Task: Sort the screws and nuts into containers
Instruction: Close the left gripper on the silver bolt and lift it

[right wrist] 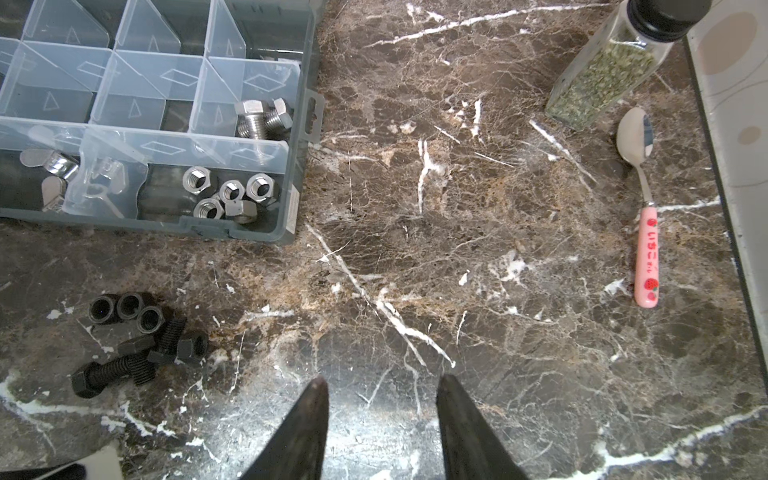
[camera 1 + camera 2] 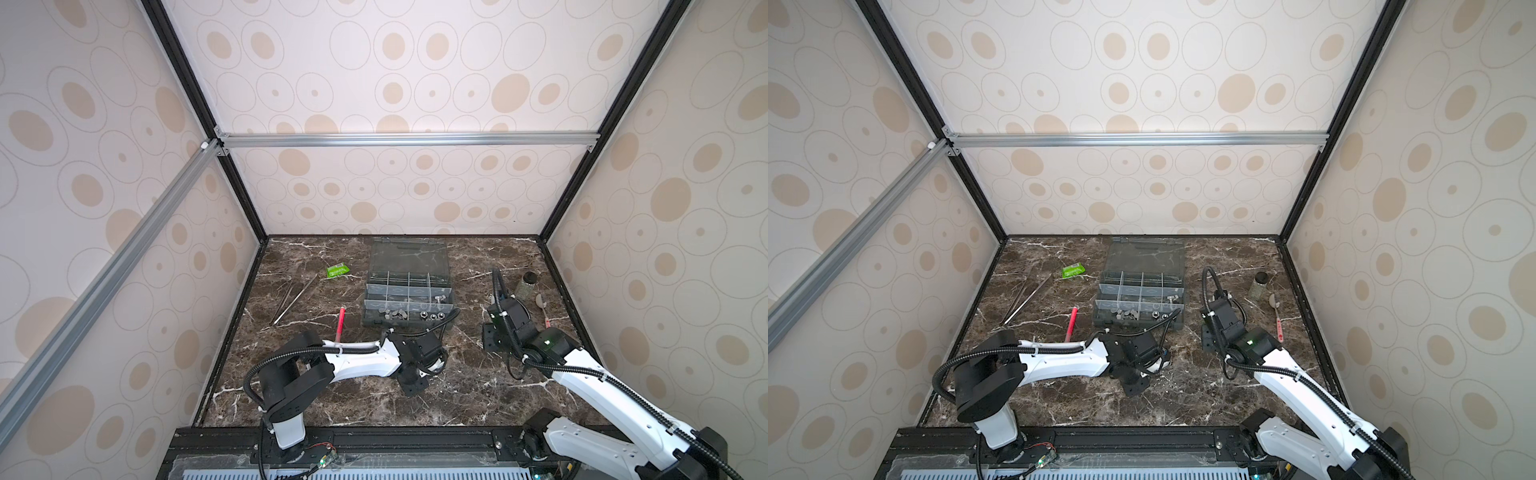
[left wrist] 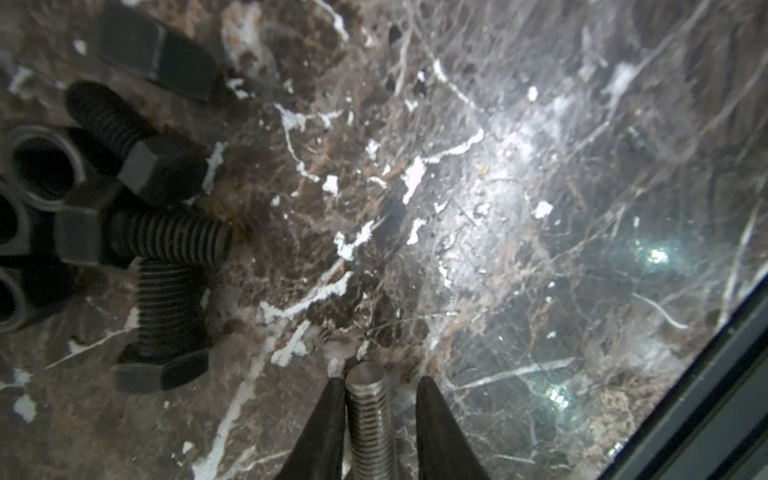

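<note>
- Our left hand straddles a silver screw. One finger touches it and a gap shows at the other, so the hand is not yet clenched.
- Our right hand hangs released over bare counter, with nothing between its fingers.
- We see black screws and nuts heaped on the counter just before the organiser box.
- We find silver nuts in its corner compartment on the robot's side, and two silver screws in the compartment behind.
</note>
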Robot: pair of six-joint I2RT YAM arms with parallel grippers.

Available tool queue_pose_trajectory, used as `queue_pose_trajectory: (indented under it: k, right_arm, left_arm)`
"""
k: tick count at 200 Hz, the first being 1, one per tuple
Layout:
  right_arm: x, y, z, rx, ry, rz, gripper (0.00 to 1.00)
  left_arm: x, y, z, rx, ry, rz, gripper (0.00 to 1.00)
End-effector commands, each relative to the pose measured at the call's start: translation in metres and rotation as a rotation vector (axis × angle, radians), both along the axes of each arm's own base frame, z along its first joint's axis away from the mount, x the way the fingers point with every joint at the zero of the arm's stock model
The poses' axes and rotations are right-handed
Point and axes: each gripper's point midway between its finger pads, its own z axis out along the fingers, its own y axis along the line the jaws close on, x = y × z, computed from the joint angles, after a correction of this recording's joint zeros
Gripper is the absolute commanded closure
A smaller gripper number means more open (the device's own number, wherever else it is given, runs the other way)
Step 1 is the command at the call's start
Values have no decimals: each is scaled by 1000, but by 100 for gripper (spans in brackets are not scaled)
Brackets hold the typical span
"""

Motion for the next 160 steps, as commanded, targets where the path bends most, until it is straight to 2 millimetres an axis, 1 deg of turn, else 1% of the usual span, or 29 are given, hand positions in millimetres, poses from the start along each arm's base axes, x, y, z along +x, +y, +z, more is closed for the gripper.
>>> queue_pose_trajectory:
  k: [1,36,97,125,160]
  right_arm:
    - [-4,-9,-4,-21,9,-28,54]
    - [-5,-11,-5,-23,6,-34,53]
    - [-5,-14,-3,-22,-4,-43,53]
    - [-5,-16,-1,-25,-8,-47,53]
    - [-6,-17,2,-23,-17,-51,53]
  left_arm:
    - [-6,6,-6,48,13,-17,73]
    - [-7,9,-10,67,13,-20,80]
    - [-4,5,-9,54,-5,-21,88]
    - [-1,1,-3,31,-23,-26,89]
    - [13,-12,12,0,-83,-33,91]
